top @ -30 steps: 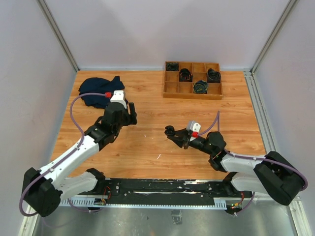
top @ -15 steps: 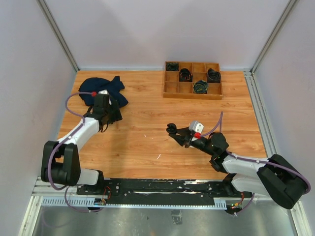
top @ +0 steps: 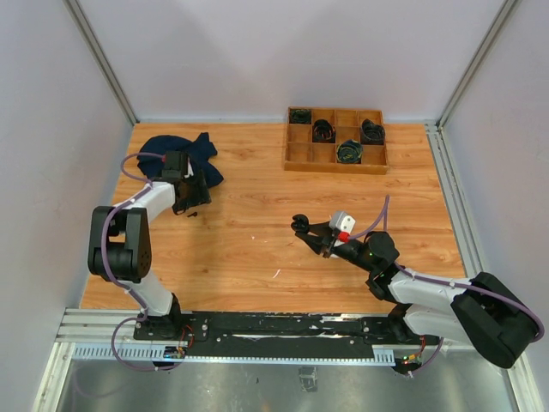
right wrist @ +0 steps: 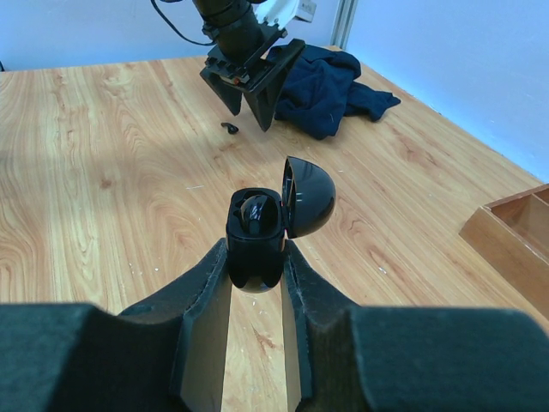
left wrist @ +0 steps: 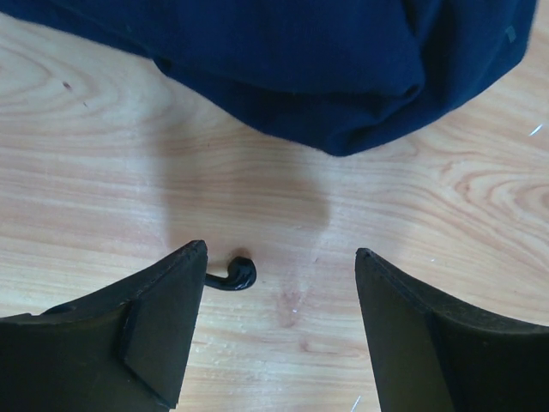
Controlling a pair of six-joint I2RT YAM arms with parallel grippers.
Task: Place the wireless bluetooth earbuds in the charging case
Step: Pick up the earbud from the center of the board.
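Observation:
A black earbud lies on the wood just in front of the dark blue cloth. It sits between my left gripper's open fingers, close to the left one, not gripped. In the top view the earbud is a small dark speck beside the left gripper. My right gripper is shut on the black charging case, held above the table with its lid swung open. One black earbud sits in a case slot. The case also shows in the top view.
A wooden compartment tray with coiled black cables stands at the back right. The blue cloth lies bunched at the back left. Grey walls and metal rails bound the table.
My left arm has come down and a little to the left, at the edge of the blue cloth, and now stands over the black earbud. The right arm with the case has hardly moved.

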